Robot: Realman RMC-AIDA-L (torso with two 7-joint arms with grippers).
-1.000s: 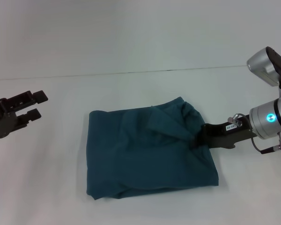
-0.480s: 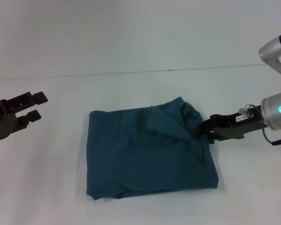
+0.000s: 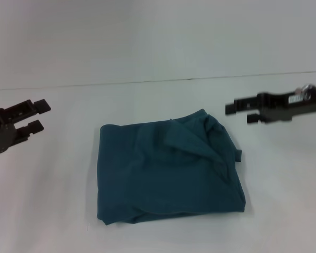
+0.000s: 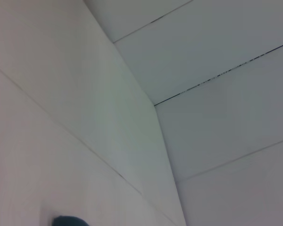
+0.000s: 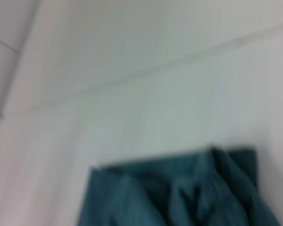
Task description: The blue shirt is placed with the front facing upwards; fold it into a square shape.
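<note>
Right gripper (image 3: 241, 112) has let go of the shirt's right edge and pulled up and back toward the far right of the desk; a second ago it was down at the cloth. Left gripper and shirt have not moved.

Left to right:

- Left gripper (image 3: 38, 116): parked at the left edge of the desk, well apart from the shirt. Fingers spread, holding nothing.
- Blue shirt (image 3: 166, 171): lies in the middle of the white desk (image 3: 147, 58), nearer the front edge. Folded into a rough rectangle, not a clean square. Left edge fairly straight. Front-left corner rounded and bulging. A diagonal flap crosses the upper right part, and the far-right corner is bunched and wrinkled. A small tab of cloth sticks out at the right edge. No print showing.
- Right gripper: hovering above the desk beyond the shirt's far-right corner, clear of the cloth. Fingers apart, empty.

Right wrist view shows the shirt's (image 5: 188, 193) wrinkled far edge against the desk. Left wrist view shows only a sliver of the blue cloth (image 4: 68, 221).
</note>
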